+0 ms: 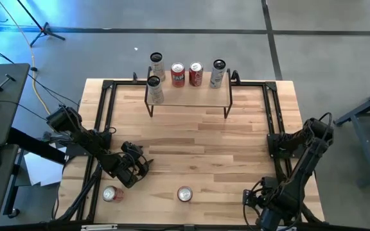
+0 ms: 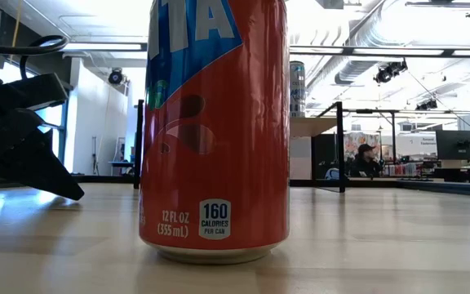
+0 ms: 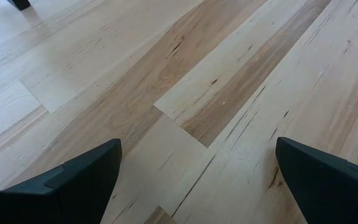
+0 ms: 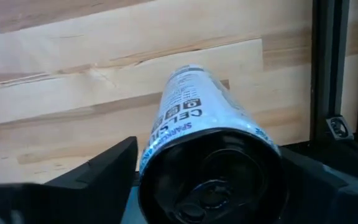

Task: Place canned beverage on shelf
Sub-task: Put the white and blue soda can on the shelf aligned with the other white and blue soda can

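The shelf (image 1: 188, 102) stands at the table's far middle, with several cans (image 1: 187, 74) upright at its top. Two cans stand near the table's front edge: an orange one (image 1: 184, 194), which fills the low view (image 2: 215, 131), and a red one (image 1: 112, 193). My left gripper (image 1: 135, 168) hovers open over bare wood behind them, seen also in its wrist view (image 3: 197, 180). My right gripper (image 1: 260, 200) is at the near right corner, pointing down, shut on a silver can (image 4: 207, 143) that its arm hides in the high view. My right gripper pinches the silver can between its two fingers, one on each side of the can's wall near its upper end (image 4: 151, 165). The fingers come from above, pointing down along the can. Its lower end (image 4: 188, 74) is at the tabletop beside the black rail; whether it rests there I cannot tell.
Black rails (image 1: 272, 115) frame the tabletop, and one (image 4: 334, 68) runs close beside the held can. The middle of the table (image 1: 191, 144) between the shelf and the front cans is bare wood. A person (image 2: 367, 159) sits far off in the room behind.
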`<action>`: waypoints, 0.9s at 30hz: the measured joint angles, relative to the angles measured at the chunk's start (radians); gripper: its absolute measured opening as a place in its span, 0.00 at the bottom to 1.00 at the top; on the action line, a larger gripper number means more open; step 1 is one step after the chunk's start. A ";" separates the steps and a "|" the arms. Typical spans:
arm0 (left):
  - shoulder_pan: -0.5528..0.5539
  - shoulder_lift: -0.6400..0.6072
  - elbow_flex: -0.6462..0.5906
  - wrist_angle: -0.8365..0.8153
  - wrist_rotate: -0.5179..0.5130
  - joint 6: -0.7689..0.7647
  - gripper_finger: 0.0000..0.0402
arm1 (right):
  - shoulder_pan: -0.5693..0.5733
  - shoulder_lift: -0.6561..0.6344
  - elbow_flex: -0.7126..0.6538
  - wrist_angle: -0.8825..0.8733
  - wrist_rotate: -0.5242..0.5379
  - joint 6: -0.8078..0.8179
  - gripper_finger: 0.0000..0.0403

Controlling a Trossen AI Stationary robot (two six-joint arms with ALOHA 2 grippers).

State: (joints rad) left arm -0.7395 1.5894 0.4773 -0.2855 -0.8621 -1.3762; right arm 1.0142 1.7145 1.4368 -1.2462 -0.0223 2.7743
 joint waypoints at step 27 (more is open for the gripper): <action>0.000 0.000 0.000 0.000 0.000 0.000 1.00 | -0.476 0.000 0.100 -0.151 0.216 -0.857 0.62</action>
State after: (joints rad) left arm -0.7391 1.5894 0.4770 -0.2852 -0.8623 -1.3762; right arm 0.5383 1.7149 1.5369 -1.3968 0.1941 1.9177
